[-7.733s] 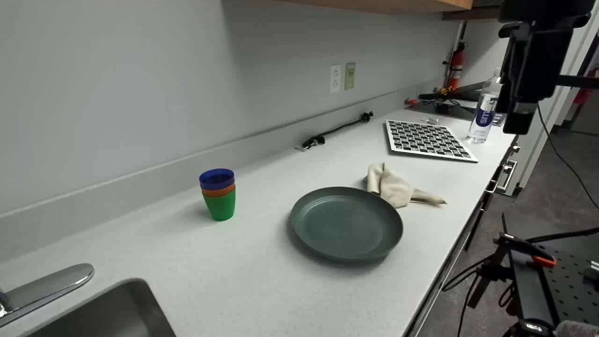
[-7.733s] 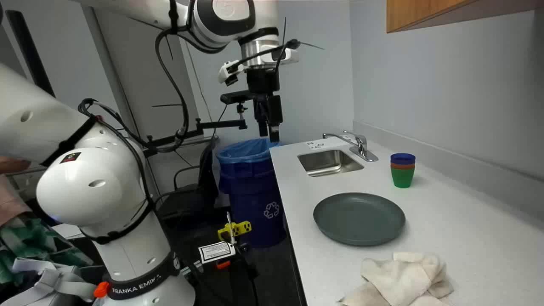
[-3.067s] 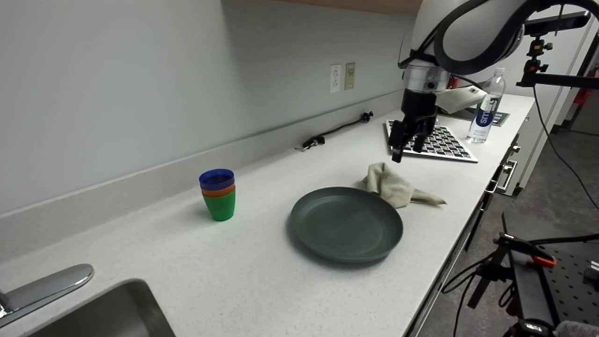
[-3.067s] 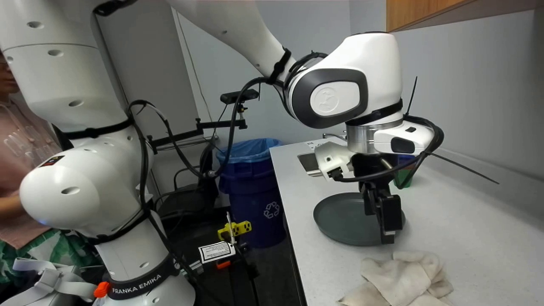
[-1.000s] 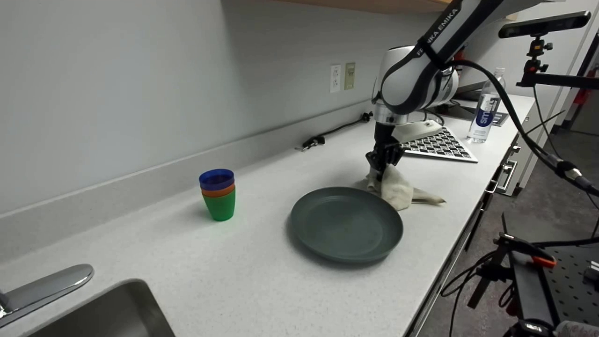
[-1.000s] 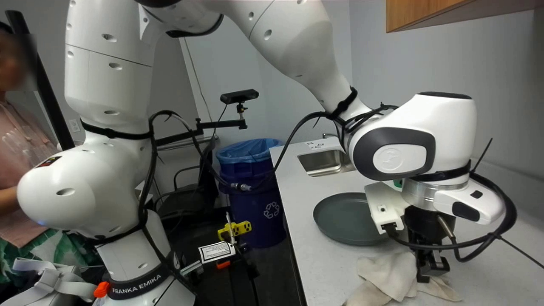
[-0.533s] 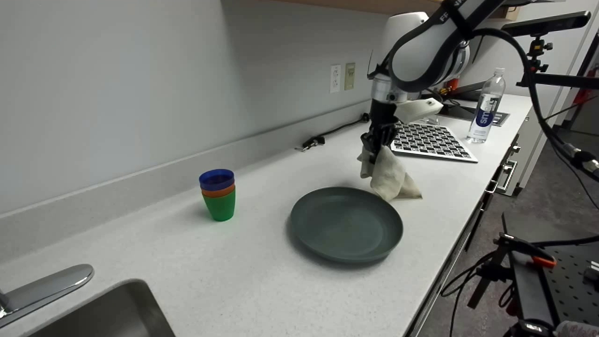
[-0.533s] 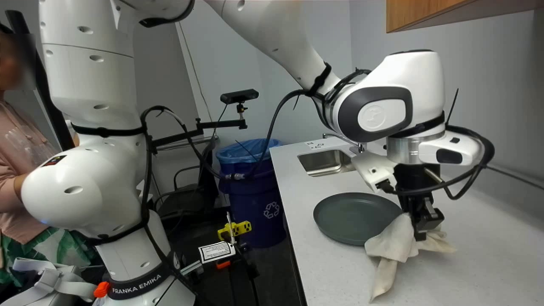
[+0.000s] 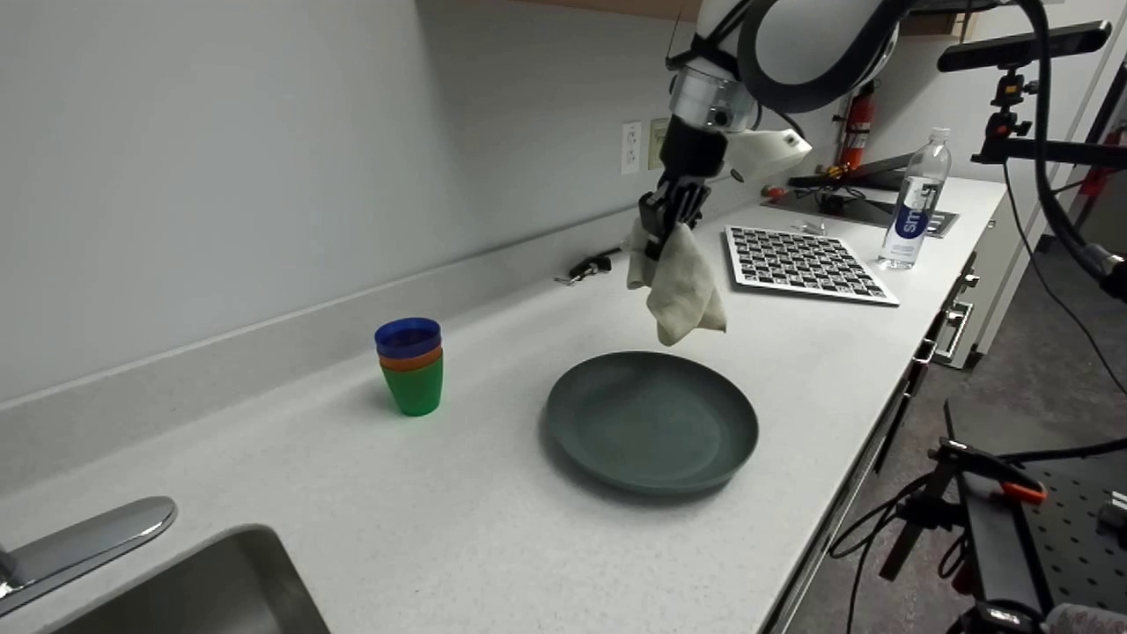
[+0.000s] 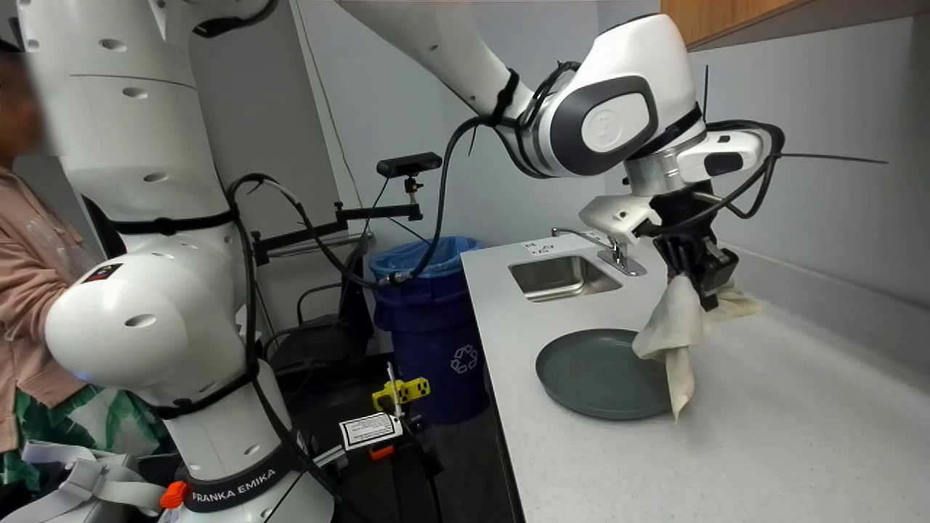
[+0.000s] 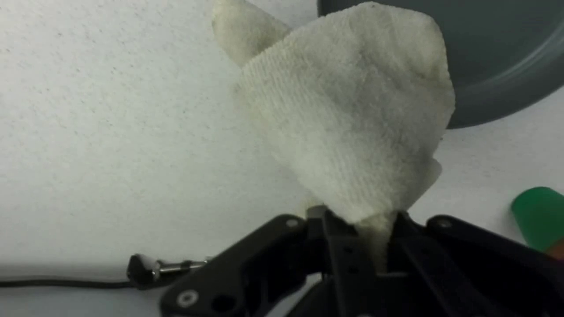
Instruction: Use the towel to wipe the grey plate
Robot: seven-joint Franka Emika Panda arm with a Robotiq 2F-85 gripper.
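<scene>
The cream towel (image 9: 685, 286) hangs in folds from my gripper (image 9: 656, 249), raised off the counter in both exterior views. In the wrist view the fingers (image 11: 341, 251) pinch a narrow neck of the towel (image 11: 352, 110), and its loose part spreads beyond them. The grey plate (image 9: 651, 427) lies flat on the counter. In an exterior view the towel's lower end covers one edge of the plate (image 10: 599, 374); it seems to hang above and beside the rim rather than on it. Part of the plate (image 11: 498, 48) shows past the towel in the wrist view.
Stacked green, orange and blue cups (image 9: 414, 379) stand near the wall. A sink (image 10: 567, 280) with a faucet is at one end. Toward the other end lie a checkered board (image 9: 797, 264) and a water bottle (image 9: 914, 207). A black cable (image 11: 163, 270) runs along the wall.
My gripper came down to the towel, closed on it and lifted it off the counter. Over the last second the towel rose and moved toward the wall and plate. The plate stayed put.
</scene>
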